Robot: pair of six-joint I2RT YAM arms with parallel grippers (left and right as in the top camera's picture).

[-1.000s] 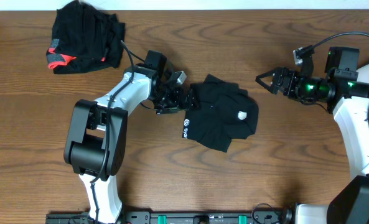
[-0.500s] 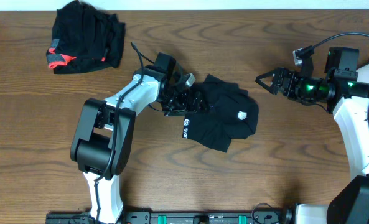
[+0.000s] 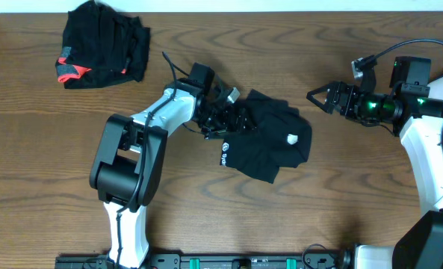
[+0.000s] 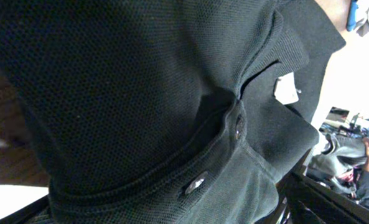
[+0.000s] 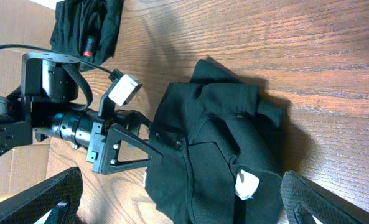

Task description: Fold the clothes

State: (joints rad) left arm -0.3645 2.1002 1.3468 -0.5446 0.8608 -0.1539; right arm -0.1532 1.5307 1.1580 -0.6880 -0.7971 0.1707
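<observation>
Left gripper (image 3: 236, 122) at the black polo shirt's (image 3: 270, 143) edge
Its fingers are open; right gripper (image 3: 316, 97) hangs spread wide.

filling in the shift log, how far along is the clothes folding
Nothing looks finished. The black shirt in the centre lies rumpled, not neatly folded. In hand: the left gripper is at its left edge; it is open, not gripping. The right gripper hangs open off to the right. Left: that shirt, then the crumpled red-trimmed pile at the far left corner.
</observation>
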